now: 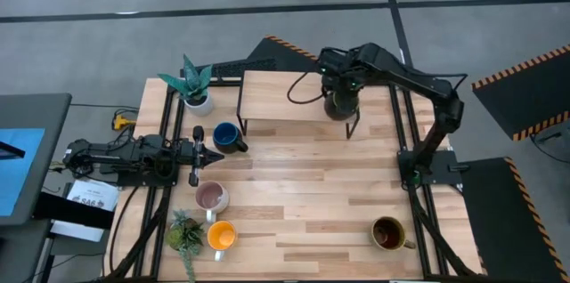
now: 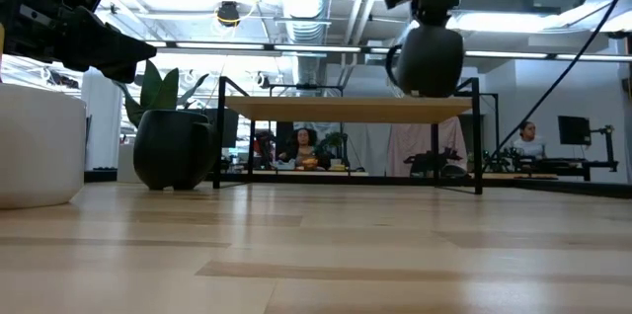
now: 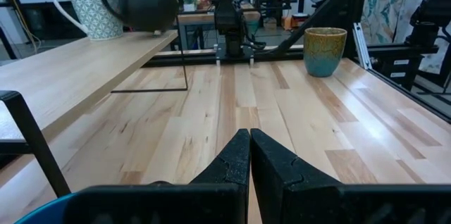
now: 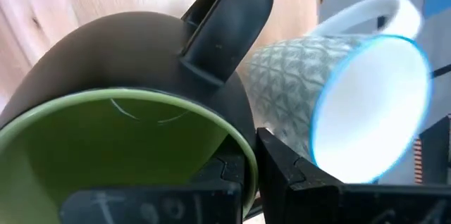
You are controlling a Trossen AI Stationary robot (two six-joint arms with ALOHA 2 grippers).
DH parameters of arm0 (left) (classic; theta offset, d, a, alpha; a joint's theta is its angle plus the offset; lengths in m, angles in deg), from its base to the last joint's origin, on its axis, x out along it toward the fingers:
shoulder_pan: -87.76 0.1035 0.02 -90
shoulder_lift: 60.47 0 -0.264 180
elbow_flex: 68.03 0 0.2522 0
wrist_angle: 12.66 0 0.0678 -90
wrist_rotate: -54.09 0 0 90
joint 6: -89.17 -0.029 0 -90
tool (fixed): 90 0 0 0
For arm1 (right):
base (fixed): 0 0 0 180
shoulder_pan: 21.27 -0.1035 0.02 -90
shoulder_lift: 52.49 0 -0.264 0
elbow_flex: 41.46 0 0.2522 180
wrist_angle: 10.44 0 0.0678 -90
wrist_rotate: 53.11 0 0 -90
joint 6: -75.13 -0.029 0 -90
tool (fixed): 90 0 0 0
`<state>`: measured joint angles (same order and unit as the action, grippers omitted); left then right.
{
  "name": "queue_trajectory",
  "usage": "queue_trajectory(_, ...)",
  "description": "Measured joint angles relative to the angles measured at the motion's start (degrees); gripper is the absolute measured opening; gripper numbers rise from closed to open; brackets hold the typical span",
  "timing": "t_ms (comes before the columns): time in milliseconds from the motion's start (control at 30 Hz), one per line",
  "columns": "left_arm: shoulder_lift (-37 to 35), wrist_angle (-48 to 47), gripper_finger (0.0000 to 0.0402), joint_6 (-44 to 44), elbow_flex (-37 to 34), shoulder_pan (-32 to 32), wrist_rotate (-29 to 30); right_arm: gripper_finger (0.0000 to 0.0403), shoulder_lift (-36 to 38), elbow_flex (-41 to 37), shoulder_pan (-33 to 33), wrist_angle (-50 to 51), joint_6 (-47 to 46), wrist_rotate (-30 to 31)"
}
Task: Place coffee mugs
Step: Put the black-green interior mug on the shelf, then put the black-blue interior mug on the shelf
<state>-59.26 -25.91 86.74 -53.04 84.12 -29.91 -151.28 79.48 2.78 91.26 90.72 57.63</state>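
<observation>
My right gripper (image 1: 342, 94) hangs over the right end of a small raised wooden shelf (image 1: 276, 96), shut on the green mug (image 4: 127, 146), which is dark outside and green inside. The white patterned mug (image 4: 352, 97) stands on the shelf right beside it, hidden under the arm in the high view. The dark blue mug (image 1: 228, 136), pale pink mug (image 1: 211, 197), orange mug (image 1: 221, 236) and brown mug (image 1: 387, 232) stand on the table. My left gripper (image 1: 198, 154) is shut and empty at the table's left, just left of the blue mug. My right gripper holds the green mug by its rim (image 4: 243, 155), one finger inside the mug and one outside, coming from above and pointing down. The mug hangs upright (image 2: 432, 57), its base at the shelf top; whether it rests there I cannot tell.
A white pot with a spiky teal plant (image 1: 196, 87) stands at the far left and a bushy green plant (image 1: 184, 231) at the near left. The shelf's thin black legs (image 1: 354, 127) reach down to the table. Bare wood lies across the table's middle (image 1: 312, 185).
</observation>
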Motion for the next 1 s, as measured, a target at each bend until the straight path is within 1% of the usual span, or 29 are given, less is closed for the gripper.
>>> queue_trajectory(100, 0.0, 0.0, 0.0000, 0.0, 0.0, 0.0, 0.0, 0.0037, -0.7, 0.0, 0.0, -0.1, 0.8, 1.7)
queue_trajectory(333, 0.0, 0.0, 0.0000, 0.1, 0.0, 0.0, 0.0, 0.0042, -0.8, 0.1, 0.9, 0.0, 2.1, 1.7)
queue_trajectory(400, 0.0, 0.0, 0.0000, 0.1, 0.0, 0.0, 0.0, 0.0065, -0.9, 0.0, 0.8, -0.3, 2.9, 1.7)
queue_trajectory(567, 0.0, 0.0, 0.0000, 0.1, 0.0, 0.0, 0.0, 0.0145, -1.0, 0.0, 0.7, -0.8, 4.6, 1.8)
queue_trajectory(667, 0.0, 0.0, 0.0000, 0.1, 0.0, -0.1, 0.0, 0.0176, -1.0, 0.0, 0.4, -0.8, 5.9, 1.8)
queue_trajectory(833, 0.0, 0.0, 0.0000, 0.1, 0.0, -0.1, 0.0, 0.0203, -0.4, 0.0, 0.4, -0.3, 7.1, 1.9)
queue_trajectory(1000, 0.0, 0.0, 0.0000, 0.1, 0.0, -0.1, 0.0, 0.0205, 2.8, 0.0, 1.3, -1.7, 6.4, 1.9)
